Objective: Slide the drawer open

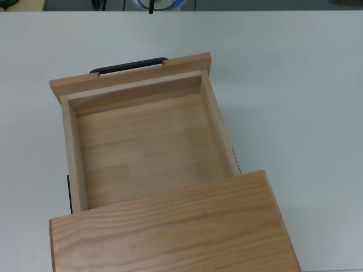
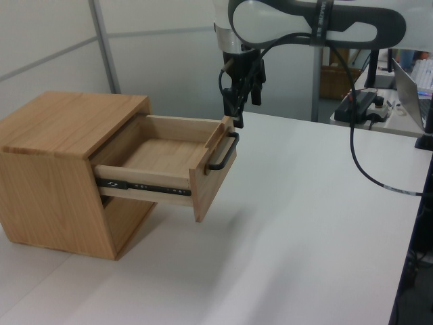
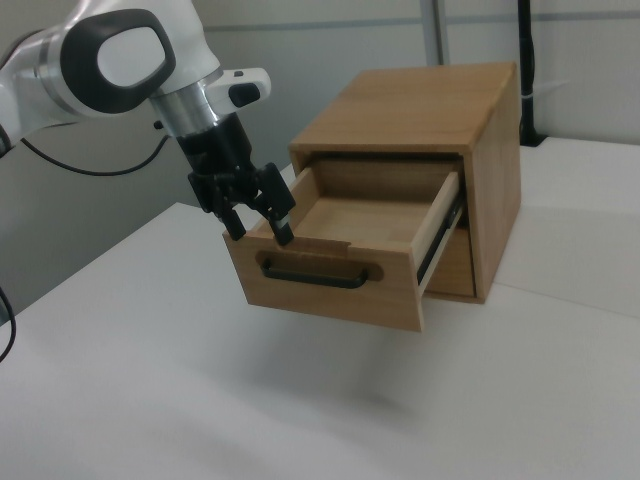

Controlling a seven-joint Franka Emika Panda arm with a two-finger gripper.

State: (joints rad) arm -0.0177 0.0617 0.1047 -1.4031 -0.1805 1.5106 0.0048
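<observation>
The pine drawer (image 1: 147, 147) stands pulled far out of its wooden cabinet (image 1: 170, 226), and its tray holds nothing. Its black bar handle (image 1: 129, 65) runs along the front panel (image 3: 330, 275). My gripper (image 3: 258, 230) hangs open high up, out in front of that panel, fingertips higher than the handle (image 3: 312, 275), with nothing between them. In the left view the gripper (image 2: 241, 112) only appears to be at the far upper corner of the drawer's front panel (image 2: 215, 169). No finger touches the wood.
The cabinet stands on a white table (image 2: 304, 230). A black cable (image 2: 365, 162) loops down from the arm on the left view's right. A laptop (image 2: 416, 84) and desk clutter lie beyond the table's far right edge. Grey partition walls (image 2: 155, 61) stand behind.
</observation>
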